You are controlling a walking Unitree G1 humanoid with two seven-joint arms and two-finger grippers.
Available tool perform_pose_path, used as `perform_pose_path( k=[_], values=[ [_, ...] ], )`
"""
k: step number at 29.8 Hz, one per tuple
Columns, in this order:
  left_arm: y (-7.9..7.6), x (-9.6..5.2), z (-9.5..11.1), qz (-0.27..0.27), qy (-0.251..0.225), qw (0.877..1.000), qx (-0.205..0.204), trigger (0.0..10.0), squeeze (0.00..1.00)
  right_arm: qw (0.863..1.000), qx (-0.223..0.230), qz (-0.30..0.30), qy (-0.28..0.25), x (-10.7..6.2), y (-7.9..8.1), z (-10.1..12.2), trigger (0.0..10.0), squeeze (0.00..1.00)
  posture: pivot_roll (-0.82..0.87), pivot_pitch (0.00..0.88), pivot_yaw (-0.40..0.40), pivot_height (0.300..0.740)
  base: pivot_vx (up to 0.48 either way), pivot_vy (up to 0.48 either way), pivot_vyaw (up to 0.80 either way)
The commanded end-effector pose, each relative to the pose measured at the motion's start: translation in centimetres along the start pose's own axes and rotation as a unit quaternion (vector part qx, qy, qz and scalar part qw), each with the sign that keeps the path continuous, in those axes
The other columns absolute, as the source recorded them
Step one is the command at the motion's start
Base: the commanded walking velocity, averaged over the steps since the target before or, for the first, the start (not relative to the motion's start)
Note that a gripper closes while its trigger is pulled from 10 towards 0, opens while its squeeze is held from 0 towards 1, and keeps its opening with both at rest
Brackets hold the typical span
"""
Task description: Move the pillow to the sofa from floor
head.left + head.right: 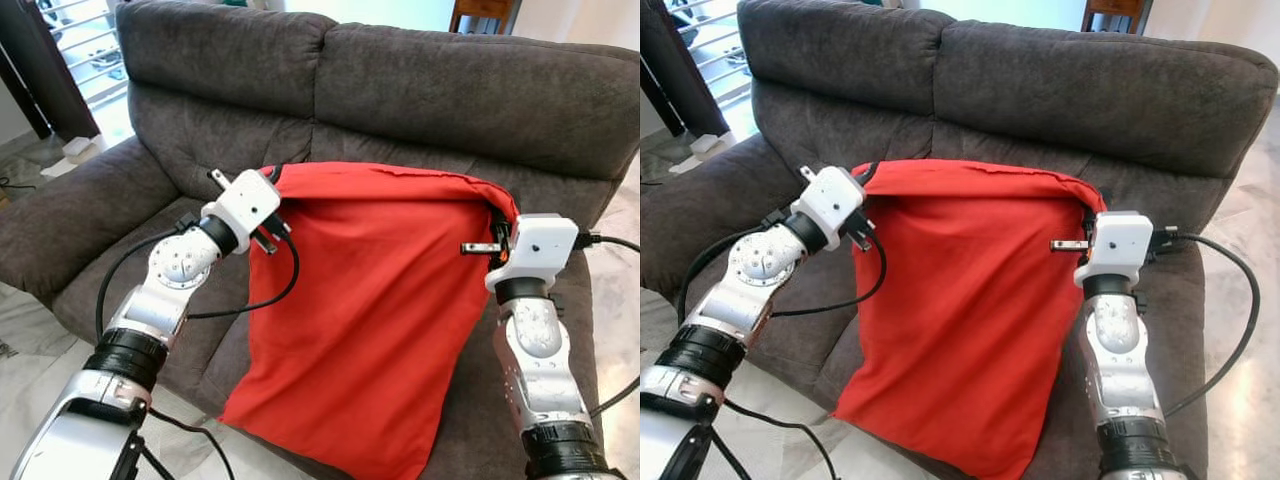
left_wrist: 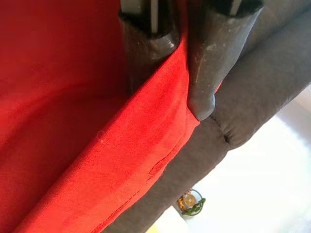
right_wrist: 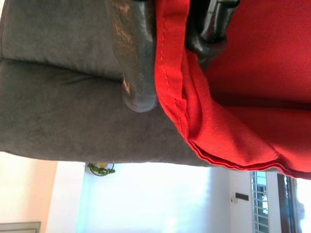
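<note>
Red fabric hangs between both arms: the pillow (image 1: 370,320) droops over the grey sofa (image 1: 450,90) seat, bottom corner past the front edge. Left gripper (image 2: 181,73) pinches one top corner, right gripper (image 3: 170,58) clamps the other.

Both arms raised forward, left claw (image 2: 177,73) clamped, right claw (image 3: 167,58) clamped

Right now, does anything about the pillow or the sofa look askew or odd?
Only the red pillow: held by its top corners in the left gripper and right gripper, it hangs limp over the grey sofa, its lower corner drooping past the seat's front edge. No damage or spill visible.
</note>
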State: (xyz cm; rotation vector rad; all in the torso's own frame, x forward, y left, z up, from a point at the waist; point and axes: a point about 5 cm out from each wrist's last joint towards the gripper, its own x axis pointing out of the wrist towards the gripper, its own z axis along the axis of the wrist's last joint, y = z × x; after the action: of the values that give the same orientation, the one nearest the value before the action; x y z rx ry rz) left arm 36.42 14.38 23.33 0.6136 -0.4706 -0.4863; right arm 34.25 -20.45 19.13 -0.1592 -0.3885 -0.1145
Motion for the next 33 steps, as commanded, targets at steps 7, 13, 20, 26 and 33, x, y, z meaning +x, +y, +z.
perform_pose_path(
  k=[7,13,20,26,33],
  values=[
    [4.0,-4.7,-3.6,0.107,0.087,0.990,-0.025,10.0,0.13,0.975,0.014,-0.219,0.045,-2.6,-8.5,-1.7,10.0,0.00,0.01,0.136,0.064,0.740,0.000,0.000,0.00],
    [3.9,-5.1,-3.8,0.108,0.095,0.989,-0.027,10.0,1.00,0.975,0.017,-0.215,0.050,-3.1,-8.0,-2.1,10.0,0.60,0.01,0.137,0.062,0.740,0.000,0.000,0.00],
    [4.1,-5.4,-3.9,0.115,0.102,0.988,-0.024,10.0,1.00,0.971,0.017,-0.227,0.067,-4.4,-7.6,-2.8,10.0,1.00,0.01,0.137,0.062,0.740,0.000,0.000,0.00],
    [3.6,-6.0,-4.0,0.121,0.109,0.986,-0.035,10.0,1.00,0.975,0.036,-0.208,0.064,-4.6,-6.4,-3.0,10.0,1.00,0.01,0.138,0.065,0.740,0.000,0.000,0.00],
    [2.2,-6.8,-4.6,0.142,0.120,0.979,-0.083,10.0,1.00,0.995,0.072,-0.015,0.062,-2.9,-0.1,-2.5,10.0,0.50,0.02,0.133,0.062,0.740,0.000,0.000,0.00]
  ],
)
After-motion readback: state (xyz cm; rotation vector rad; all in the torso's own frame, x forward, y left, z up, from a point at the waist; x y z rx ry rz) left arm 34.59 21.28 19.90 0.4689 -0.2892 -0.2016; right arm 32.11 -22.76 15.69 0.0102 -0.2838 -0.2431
